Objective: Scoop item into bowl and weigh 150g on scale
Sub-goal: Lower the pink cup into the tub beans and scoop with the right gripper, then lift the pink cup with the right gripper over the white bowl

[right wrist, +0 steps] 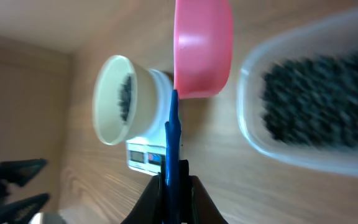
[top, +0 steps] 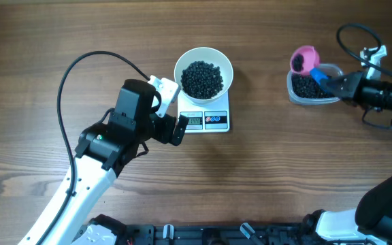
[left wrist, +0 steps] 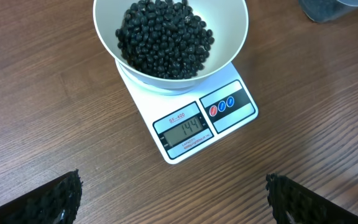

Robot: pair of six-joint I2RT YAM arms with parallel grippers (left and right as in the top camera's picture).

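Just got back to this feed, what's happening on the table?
The white bowl of black beads sits on the scale, whose display reads 144. The right gripper is shut on the blue handle of the pink scoop, at the clear tub. The left gripper hangs open beside the scale, holding nothing.

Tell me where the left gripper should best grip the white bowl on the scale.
Probably the rim of the bowl, on the side facing the left gripper, coming down from above with one finger inside, one outside. The wall is thin and flared, the pellets leave a bare band there, and the scale blocks lower grips.
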